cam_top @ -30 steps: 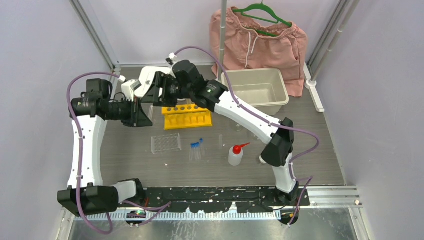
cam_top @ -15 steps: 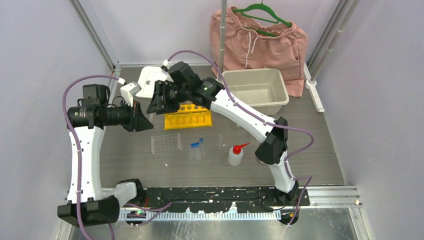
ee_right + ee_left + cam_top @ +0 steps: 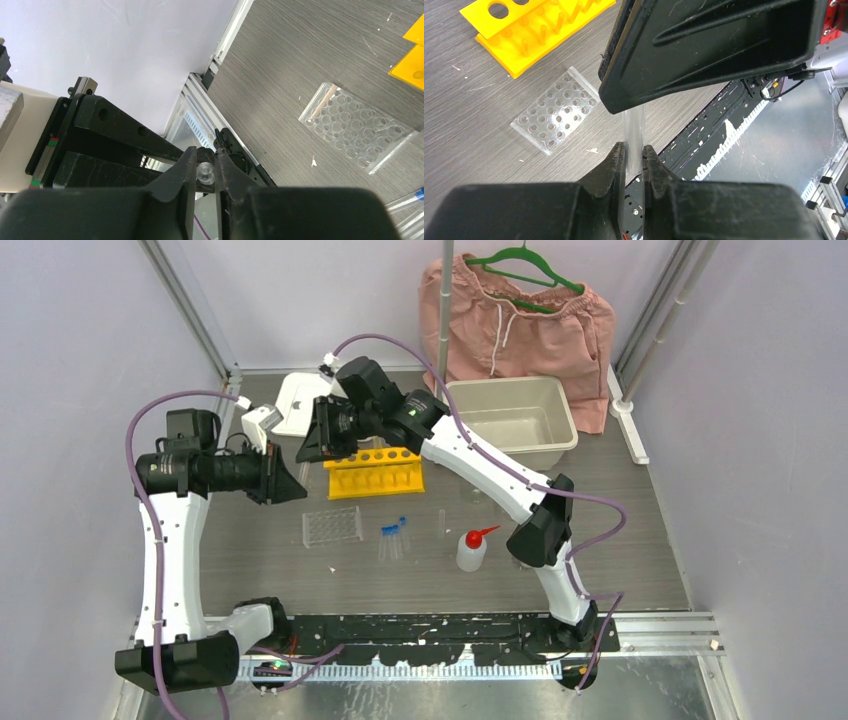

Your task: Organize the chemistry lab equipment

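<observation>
My left gripper [image 3: 634,150] is shut on a small clear tube [image 3: 633,125] and holds it in the air over the table's left side. My right gripper [image 3: 205,159] has reached across to it, and its fingers are shut on the other, rounded end of the same tube [image 3: 205,172]. In the top view the two grippers meet, left gripper [image 3: 290,483] and right gripper [image 3: 305,450], just left of the yellow rack [image 3: 375,472]. The clear rack [image 3: 332,526] lies flat below it. Blue-capped tubes [image 3: 393,535] and the white squeeze bottle [image 3: 472,548] lie nearer the front.
A beige tub [image 3: 515,420] stands at the back right, with its white lid [image 3: 300,400] at the back left. Pink shorts [image 3: 520,320] hang behind on a green hanger. A loose clear tube [image 3: 441,523] lies beside the bottle.
My right gripper has moved slightly beside the left gripper, and its jaws have closed on the tube's free end. The left arm shifted slightly and kept its hold.
</observation>
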You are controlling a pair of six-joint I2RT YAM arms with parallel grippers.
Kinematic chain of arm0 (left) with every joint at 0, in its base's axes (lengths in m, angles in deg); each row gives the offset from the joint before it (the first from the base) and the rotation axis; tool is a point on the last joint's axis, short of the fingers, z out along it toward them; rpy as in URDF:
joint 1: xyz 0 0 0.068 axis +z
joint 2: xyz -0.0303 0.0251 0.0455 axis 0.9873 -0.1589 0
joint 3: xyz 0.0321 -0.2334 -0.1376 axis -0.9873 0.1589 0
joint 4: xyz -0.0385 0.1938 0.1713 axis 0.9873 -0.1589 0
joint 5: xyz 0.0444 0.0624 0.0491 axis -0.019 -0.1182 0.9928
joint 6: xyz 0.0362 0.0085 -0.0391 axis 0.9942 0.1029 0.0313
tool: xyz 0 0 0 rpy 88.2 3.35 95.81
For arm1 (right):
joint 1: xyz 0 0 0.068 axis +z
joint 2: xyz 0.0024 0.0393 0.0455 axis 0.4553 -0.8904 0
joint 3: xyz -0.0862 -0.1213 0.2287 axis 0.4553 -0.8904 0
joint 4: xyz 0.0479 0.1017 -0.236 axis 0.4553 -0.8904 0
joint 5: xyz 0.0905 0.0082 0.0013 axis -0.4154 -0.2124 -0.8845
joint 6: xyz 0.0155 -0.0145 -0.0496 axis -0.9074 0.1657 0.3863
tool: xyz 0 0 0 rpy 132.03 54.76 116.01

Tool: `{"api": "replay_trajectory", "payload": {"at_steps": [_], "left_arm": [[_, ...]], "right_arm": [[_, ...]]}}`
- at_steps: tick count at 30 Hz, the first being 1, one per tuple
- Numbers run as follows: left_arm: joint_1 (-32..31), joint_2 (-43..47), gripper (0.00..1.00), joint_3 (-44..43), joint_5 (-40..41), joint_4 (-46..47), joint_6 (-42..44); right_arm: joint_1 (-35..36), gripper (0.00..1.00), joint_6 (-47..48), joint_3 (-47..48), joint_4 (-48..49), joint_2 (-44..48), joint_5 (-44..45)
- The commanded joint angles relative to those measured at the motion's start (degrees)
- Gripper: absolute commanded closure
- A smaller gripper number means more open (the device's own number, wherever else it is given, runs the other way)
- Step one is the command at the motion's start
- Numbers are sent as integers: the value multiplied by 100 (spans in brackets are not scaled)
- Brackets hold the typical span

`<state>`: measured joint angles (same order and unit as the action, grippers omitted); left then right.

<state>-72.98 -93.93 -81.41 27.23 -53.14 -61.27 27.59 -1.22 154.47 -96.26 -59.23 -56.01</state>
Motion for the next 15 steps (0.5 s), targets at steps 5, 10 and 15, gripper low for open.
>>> {"api": "replay_trajectory", "payload": {"at_steps": [5, 10, 15], "left_arm": [[16, -10, 34, 20, 168, 319, -263], [21, -81, 0, -12, 736, 485, -664], [20, -207, 0, -128, 1079, 426, -773]], "right_arm": [[-36, 92, 577, 345, -192, 151, 261], [-50, 95, 1231, 404, -472, 292, 1142], [-43, 97, 1616, 321, -575, 335, 1820]]}}
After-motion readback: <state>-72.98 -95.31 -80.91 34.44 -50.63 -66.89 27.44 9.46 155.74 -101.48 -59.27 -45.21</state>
